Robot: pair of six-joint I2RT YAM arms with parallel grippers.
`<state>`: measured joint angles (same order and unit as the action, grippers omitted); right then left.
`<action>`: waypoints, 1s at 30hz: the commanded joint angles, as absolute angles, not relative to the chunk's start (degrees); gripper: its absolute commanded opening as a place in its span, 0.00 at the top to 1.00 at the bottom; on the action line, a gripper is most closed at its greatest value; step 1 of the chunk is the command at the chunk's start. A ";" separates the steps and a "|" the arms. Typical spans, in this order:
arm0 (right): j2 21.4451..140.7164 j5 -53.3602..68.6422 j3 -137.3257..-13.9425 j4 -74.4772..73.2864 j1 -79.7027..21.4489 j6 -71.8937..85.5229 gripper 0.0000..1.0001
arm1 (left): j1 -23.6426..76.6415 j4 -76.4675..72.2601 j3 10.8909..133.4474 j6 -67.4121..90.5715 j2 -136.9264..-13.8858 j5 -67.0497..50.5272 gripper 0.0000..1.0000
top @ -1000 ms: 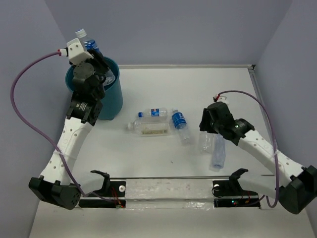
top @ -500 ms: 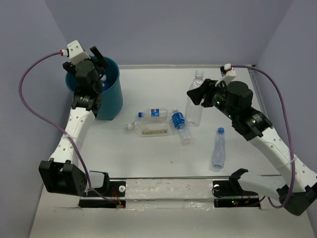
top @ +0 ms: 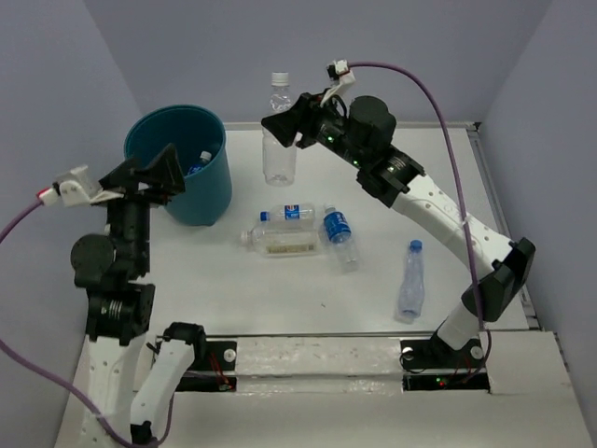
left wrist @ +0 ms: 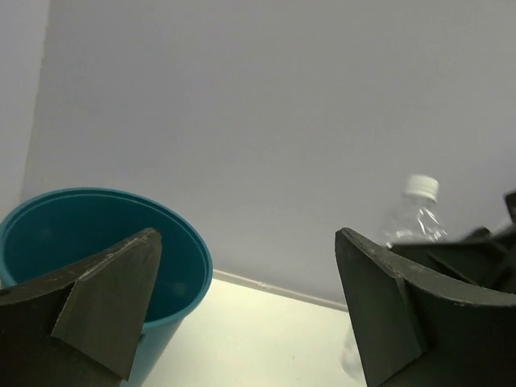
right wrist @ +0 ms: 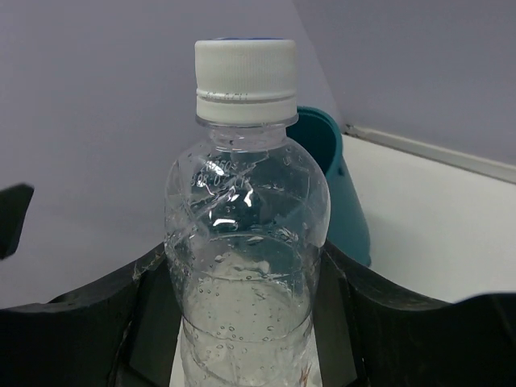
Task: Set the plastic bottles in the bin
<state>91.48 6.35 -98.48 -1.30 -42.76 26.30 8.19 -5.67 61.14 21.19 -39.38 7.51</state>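
Note:
My right gripper (top: 283, 127) is shut on a clear unlabelled bottle (top: 278, 161), held upright in the air just right of the bin (top: 216, 187). In the right wrist view the white-capped bottle (right wrist: 246, 234) stands between my fingers (right wrist: 89, 322), with the teal bin (right wrist: 339, 193) behind it. My left gripper (top: 149, 173) is open and holds nothing, at the bin's near left side. The left wrist view shows the bin (left wrist: 173, 266) at left and the held bottle (left wrist: 413, 216) at right. One bottle (top: 202, 160) lies inside the bin. Several more bottles lie on the table: blue-labelled ones (top: 289, 212) (top: 339, 231), a cream-labelled one (top: 283, 244) and a clear one (top: 409, 282).
Grey walls close off the back and both sides of the white table (top: 438, 187). A rail with the arm bases (top: 317, 359) runs along the near edge. A purple cable (top: 424, 89) arcs over the right arm.
My left gripper let go of its bottle over the bin, opened and drew back toward the near side. My right arm lifted the clear bottle and carried it left and back, toward the bin.

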 commanded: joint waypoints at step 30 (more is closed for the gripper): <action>138.00 -3.08 -152.14 18.04 -52.56 15.83 0.06 | 18.90 10.64 55.29 17.84 -15.11 4.06 0.01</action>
<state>145.84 -3.46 -151.00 17.72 -52.23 21.06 18.65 13.61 56.23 17.50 -14.06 8.67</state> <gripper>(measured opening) 0.938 0.989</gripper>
